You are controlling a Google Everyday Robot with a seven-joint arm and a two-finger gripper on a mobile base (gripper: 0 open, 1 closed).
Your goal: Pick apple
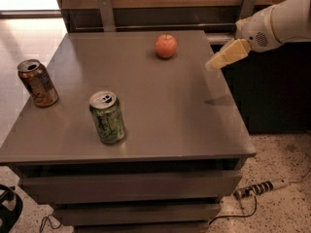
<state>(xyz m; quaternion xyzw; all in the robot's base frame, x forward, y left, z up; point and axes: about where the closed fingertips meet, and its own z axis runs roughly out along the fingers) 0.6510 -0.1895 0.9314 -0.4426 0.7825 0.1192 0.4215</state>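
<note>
The apple is small, round and orange-red with a short dark stem. It sits upright near the far edge of the grey table, right of the middle. My gripper comes in from the right on a white arm and hangs above the table's right edge, to the right of the apple and a little nearer to me. It holds nothing and does not touch the apple.
A green soda can stands near the front of the table. A brown soda can stands at the left edge. A wooden wall with metal brackets runs behind. A power strip lies on the floor at the right.
</note>
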